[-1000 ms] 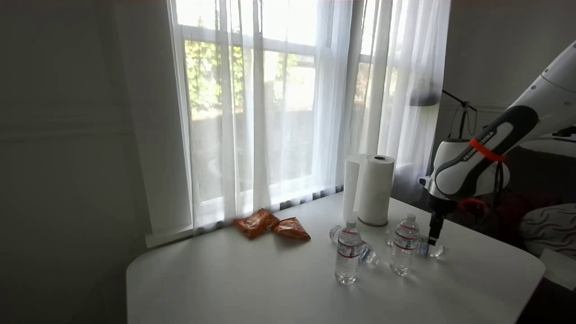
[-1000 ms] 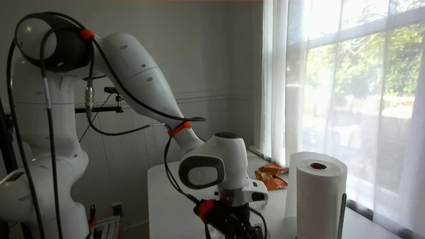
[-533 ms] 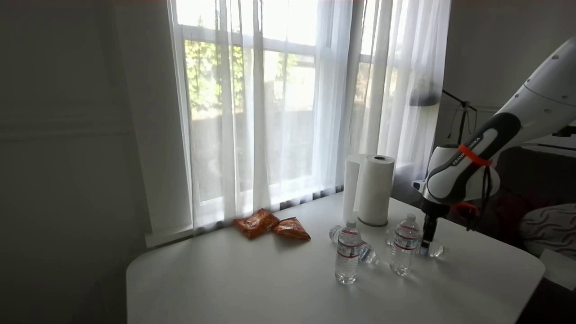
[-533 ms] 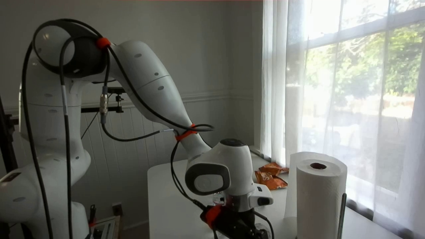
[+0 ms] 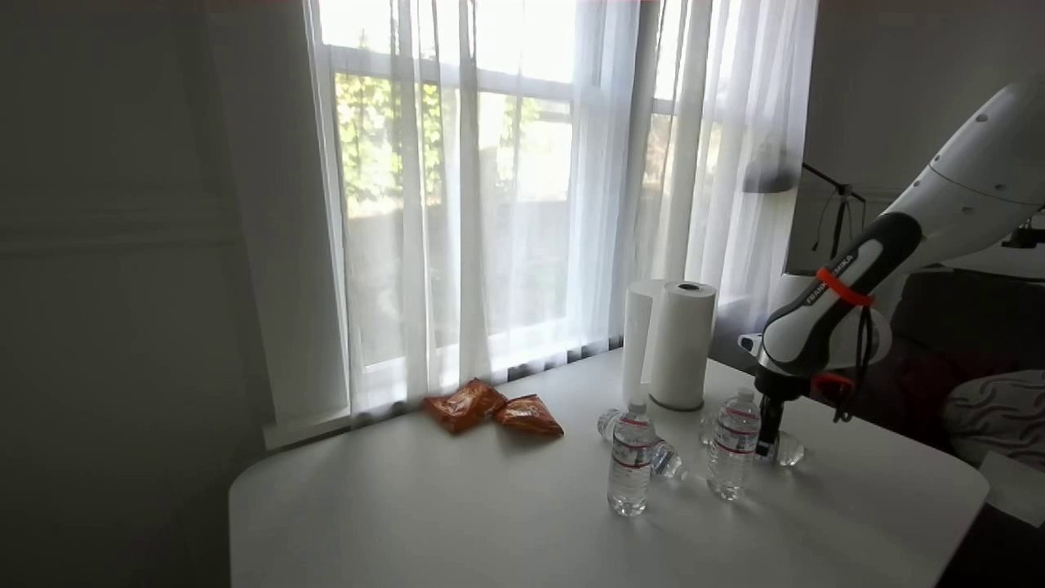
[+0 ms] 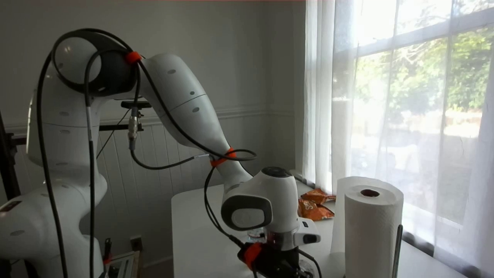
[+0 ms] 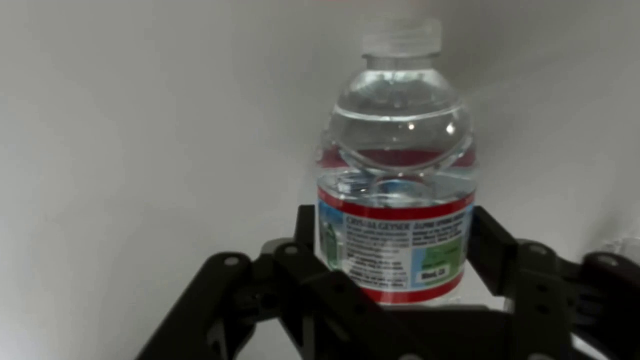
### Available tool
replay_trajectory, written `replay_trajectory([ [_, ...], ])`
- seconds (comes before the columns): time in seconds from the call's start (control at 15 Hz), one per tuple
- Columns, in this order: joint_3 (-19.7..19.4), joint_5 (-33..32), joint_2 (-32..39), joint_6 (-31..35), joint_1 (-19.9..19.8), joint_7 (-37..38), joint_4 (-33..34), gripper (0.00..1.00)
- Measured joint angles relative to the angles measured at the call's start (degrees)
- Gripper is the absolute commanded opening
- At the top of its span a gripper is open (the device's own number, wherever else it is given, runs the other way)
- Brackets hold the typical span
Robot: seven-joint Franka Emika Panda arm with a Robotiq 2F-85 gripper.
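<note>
"Water bottle (image 7: 395, 220) first. Held or only straddled?"

"Only straddled so far, going by the wrist view. Straddled at the red-banded label (image 7: 390, 250) from both flanks by the jaws, with the cap (image 7: 402, 37) jutting past."

"Lying where?"

"On its side on the tabletop (image 5: 457, 523); in an exterior view, to the right of the paper towel roll (image 5: 683, 351) and in front of it."

"Next out?"

"In an exterior view, an upright bottle (image 5: 733, 449), in front of the roll and slightly to its right. Also a second upright bottle (image 5: 630, 465), in front and to its left, with another lying bottle (image 5: 668, 459) partly behind, closer to the roll."

"And beyond?"

"Orange snack bags (image 5: 467, 406), two of them, left of the roll in both exterior views. Behind the roll, sheer curtains (image 5: 608, 204) over a bright window (image 5: 535, 49)."
</note>
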Motion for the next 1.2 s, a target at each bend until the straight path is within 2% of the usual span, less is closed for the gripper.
replay_trajectory([
  [0.07,0.1,0.0,0.2,0.0,-0.3,-0.1,0.2,0.39],
  [0.27,0.3,0.0,0.2,-1.4,-0.7,-0.2,1.1,0.32],
  [0.33,0.3,0.0,0.2,-2.3,-0.7,-0.2,1.5,0.27],
  [0.53,-0.4,0.0,0.2,-6.9,-0.8,0.0,3.3,0.21],
  [1.2,-5.8,0.0,0.2,-32.9,-1.7,2.0,11.7,0.21],
])
